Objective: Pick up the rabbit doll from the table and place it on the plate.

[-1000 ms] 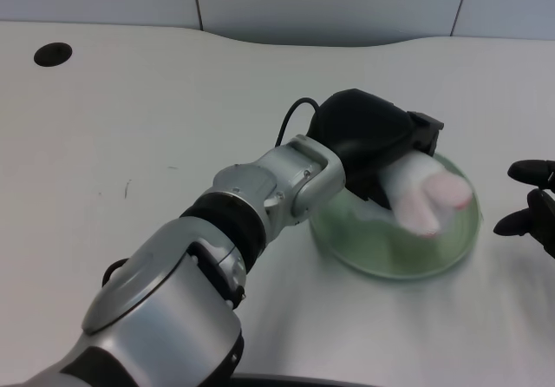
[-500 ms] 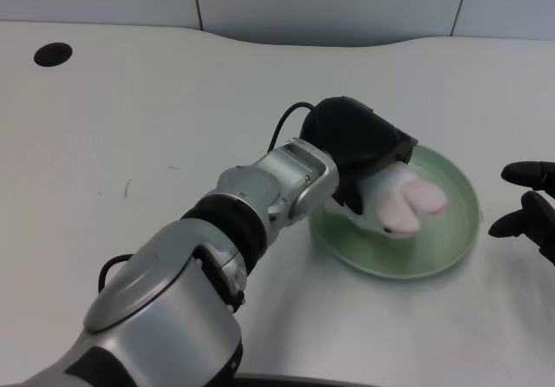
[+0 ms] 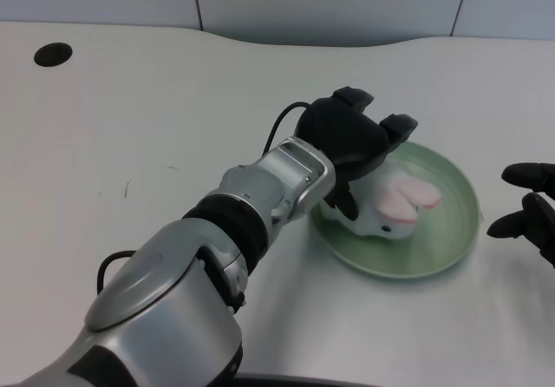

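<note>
Rabbit doll [image 3: 392,206]: white body, pink ears, lying on the green plate [image 3: 451,239], toward the plate's left half, ears pointing right across the dish. Resting on the plate's surface, not lifted.

Left hand [image 3: 351,140]: black, just above and to the left of the doll, covering part of its near-left side. Fingers [image 3: 397,127] raised and apart at the top, tips clear of the doll's ears. One dark digit reaching down at the plate's left rim, close beside the doll's lower left; contact there impossible to confirm from this angle. No visible clamp on the doll; hand loosened, holding nothing as far as can be seen.

Silver left forearm [image 3: 269,183] running from the lower left up to the hand, black cable [image 3: 284,120] looping out behind the wrist.

Plate sitting on the white table [image 3: 173,101], right of centre. Right hand [image 3: 531,209], black, at the picture's right edge, just off the plate's right rim, apart from it.

Dark round hole [image 3: 53,55] in the tabletop at far upper left, well apart from everything else. Grey wall panels [image 3: 329,5] beyond the table's curved back edge.
</note>
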